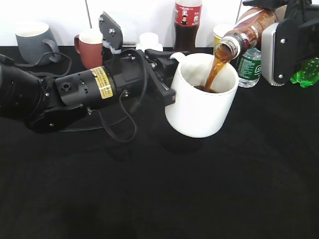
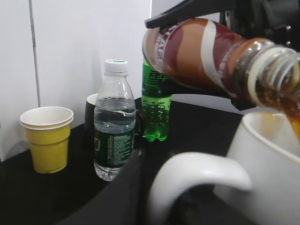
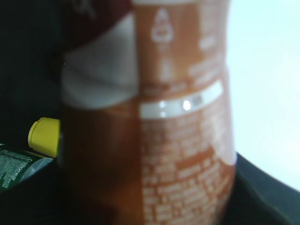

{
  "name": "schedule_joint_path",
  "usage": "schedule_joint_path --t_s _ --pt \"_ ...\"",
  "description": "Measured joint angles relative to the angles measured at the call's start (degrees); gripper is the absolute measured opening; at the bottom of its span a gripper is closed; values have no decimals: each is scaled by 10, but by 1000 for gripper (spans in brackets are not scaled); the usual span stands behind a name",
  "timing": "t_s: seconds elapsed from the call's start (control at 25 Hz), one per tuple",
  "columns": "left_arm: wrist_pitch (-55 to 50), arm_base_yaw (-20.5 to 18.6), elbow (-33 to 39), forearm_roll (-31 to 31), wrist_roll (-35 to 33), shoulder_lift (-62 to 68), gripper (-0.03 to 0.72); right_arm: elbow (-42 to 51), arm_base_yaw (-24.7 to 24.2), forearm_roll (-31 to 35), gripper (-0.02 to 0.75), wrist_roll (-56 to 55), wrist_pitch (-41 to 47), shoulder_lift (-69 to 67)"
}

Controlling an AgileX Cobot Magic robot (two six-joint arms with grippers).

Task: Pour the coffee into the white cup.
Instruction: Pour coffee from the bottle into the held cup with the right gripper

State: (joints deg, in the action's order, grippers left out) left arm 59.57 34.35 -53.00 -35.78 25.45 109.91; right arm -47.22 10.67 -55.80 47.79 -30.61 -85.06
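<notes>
My left gripper (image 1: 167, 82) is shut on the handle (image 2: 197, 173) of the white cup (image 1: 202, 97) and holds it lifted and tilted above the black table. My right gripper (image 1: 279, 30) is shut on the coffee bottle (image 1: 249, 30), tipped mouth-down over the cup. A brown stream (image 1: 215, 69) runs from the open neck (image 2: 267, 75) into the cup. In the right wrist view the bottle's brown and white wrap (image 3: 150, 131) fills the middle of the frame, and the fingers show at both lower corners.
Along the back wall stand a grey mug (image 1: 35, 42), a red-brown mug (image 1: 91, 47), a tall dark red-labelled bottle (image 1: 187, 25), a water bottle (image 2: 115, 122), a green bottle (image 2: 156, 108) and a yellow paper cup (image 2: 47, 138).
</notes>
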Motion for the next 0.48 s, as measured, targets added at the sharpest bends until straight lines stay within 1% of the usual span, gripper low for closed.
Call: schedule_joint_path --t_s 0.28,0.48 --pt "-2 0 0 -1 2 0 113 0 0 1 519 0 0 0" --pt "-3 0 0 -1 22 0 113 0 0 2 519 1 -1 0"
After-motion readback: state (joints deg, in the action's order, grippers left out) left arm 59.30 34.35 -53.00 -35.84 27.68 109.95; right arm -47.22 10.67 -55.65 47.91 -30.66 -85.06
